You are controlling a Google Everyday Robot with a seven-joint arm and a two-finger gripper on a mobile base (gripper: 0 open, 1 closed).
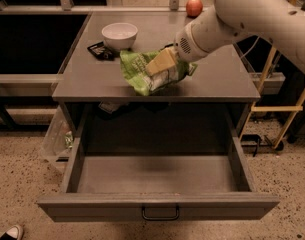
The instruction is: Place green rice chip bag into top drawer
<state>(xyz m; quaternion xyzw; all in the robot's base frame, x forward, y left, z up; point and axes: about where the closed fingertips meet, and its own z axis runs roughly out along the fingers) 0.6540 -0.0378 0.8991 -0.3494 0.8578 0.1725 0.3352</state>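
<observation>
The green rice chip bag is crinkly light green with a white label and is held just above the grey counter top, near its front edge. My gripper comes in from the upper right and is shut on the bag, one tan finger lying across its top. The top drawer is pulled fully open below the counter. It is wide, shallow and grey, and nothing lies in it. A small dark handle sits at the centre of its front.
A white bowl and a small black flat object sit at the counter's back left. A red apple is at the back. A clear plastic bag hangs left of the cabinet. A yellow frame stands right.
</observation>
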